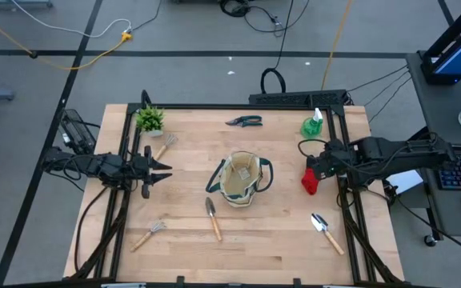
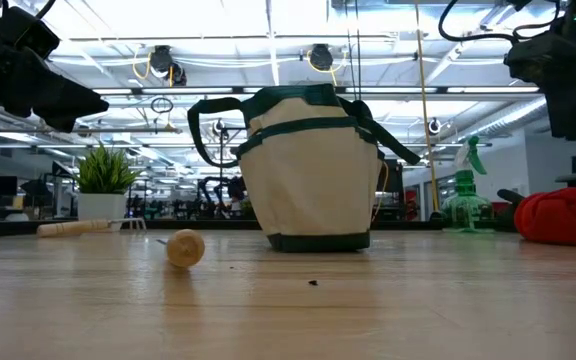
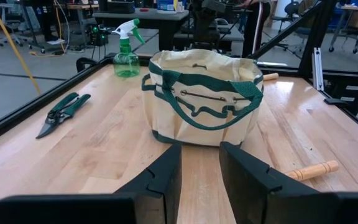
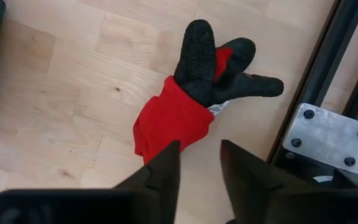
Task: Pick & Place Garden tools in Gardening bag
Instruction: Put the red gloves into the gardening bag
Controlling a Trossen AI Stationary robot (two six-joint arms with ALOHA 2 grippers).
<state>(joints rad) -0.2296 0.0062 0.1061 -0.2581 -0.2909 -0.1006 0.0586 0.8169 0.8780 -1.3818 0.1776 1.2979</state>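
The beige gardening bag (image 1: 240, 178) with green trim stands upright on its base at the table's middle, mouth open. My left gripper (image 1: 162, 171) is open and empty left of it, pointing at the bag (image 3: 201, 99). My right gripper (image 1: 310, 166) is open above a red glove with black fingers (image 4: 188, 99), which lies flat on the table near the right edge; the fingers stand over its red cuff end and touch nothing. Dark pruning shears (image 1: 244, 122) and a green spray bottle (image 1: 314, 124) are at the far side.
A small potted plant (image 1: 150, 118) stands at the far left with a hand rake (image 1: 165, 146) beside it. A trowel (image 1: 213, 218) lies near the bag's front, another rake (image 1: 148, 234) at the near left, another trowel (image 1: 326, 232) at the near right. Black frame rails (image 4: 328, 74) border the table.
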